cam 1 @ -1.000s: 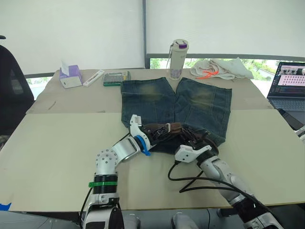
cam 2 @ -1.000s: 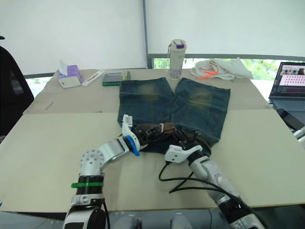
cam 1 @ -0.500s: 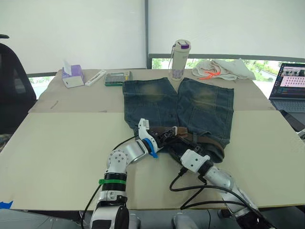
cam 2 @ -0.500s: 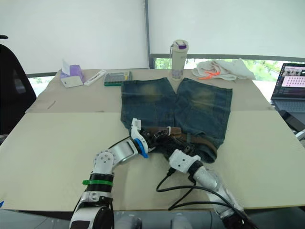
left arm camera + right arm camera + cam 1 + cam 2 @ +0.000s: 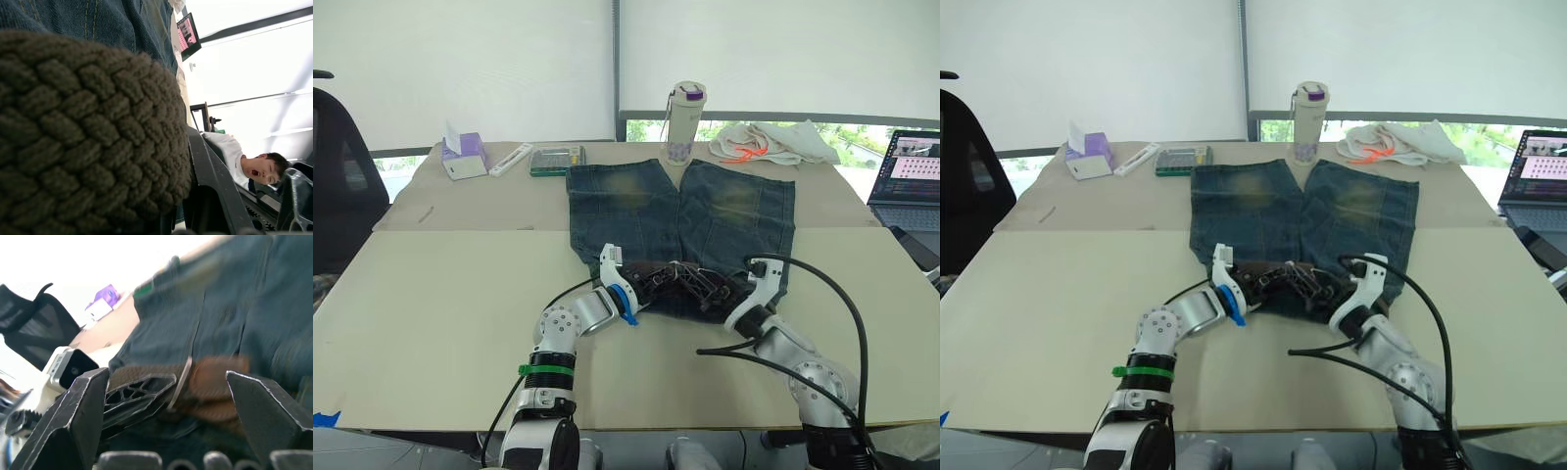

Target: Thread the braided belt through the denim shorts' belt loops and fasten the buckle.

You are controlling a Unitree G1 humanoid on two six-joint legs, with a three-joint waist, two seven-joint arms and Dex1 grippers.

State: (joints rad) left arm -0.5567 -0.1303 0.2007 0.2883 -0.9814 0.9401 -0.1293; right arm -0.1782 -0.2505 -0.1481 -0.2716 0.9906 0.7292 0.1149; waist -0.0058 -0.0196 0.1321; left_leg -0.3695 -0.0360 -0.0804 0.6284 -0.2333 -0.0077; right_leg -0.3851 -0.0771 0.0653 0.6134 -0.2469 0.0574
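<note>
The denim shorts (image 5: 680, 235) are laid flat on the table (image 5: 431, 294), waistband toward the robot. The braided belt (image 5: 210, 382) is seen lying along that waistband, with the buckle (image 5: 180, 384) near its middle. The left gripper (image 5: 651, 281) is closed upon the braided belt at the waistband's left part. The right gripper (image 5: 171, 396) is held wide open just beside the buckle, gripping nothing.

Beige table (image 5: 431, 284) — seamed across the middle. White blinds (image 5: 460, 59) covered the windows behind, daylight and greenery along their lower edge. Black chair (image 5: 337, 186) at the robot's left — laptop (image 5: 909, 176) at far right.
</note>
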